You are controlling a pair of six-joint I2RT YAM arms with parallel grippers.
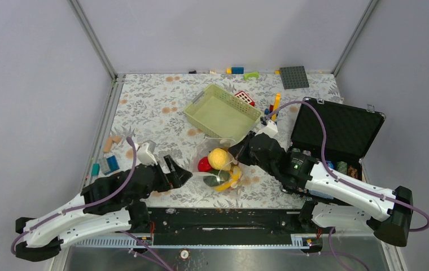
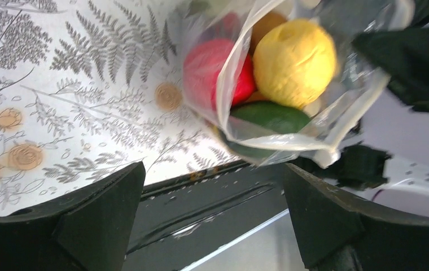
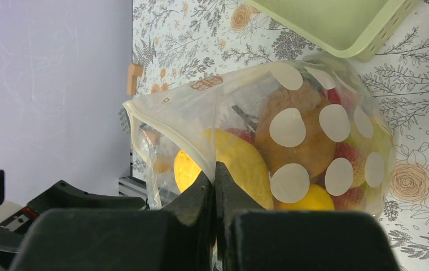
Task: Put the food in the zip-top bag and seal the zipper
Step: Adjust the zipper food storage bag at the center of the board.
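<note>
The food (image 1: 218, 158), matte toy fruits, sits inside the clear dotted zip-top bag (image 3: 314, 141). My right gripper (image 3: 215, 180) pinches its film and my left gripper (image 2: 212, 192) gapes empty (the zipper (image 3: 161, 96) still needs sealing, I judge).

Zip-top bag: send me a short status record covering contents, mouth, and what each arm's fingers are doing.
item: zip-top bag, lying just in front of the green basket
contents: food inside; yellow, red and green pieces visible
seal: zipper not pressed shut, mouth gaping toward the left side
right side: right gripper, fingers shut on the bag's wall
left side: left gripper, fingers open, short of the mouth, holding nothing
basket contents: no food visible in it
</note>
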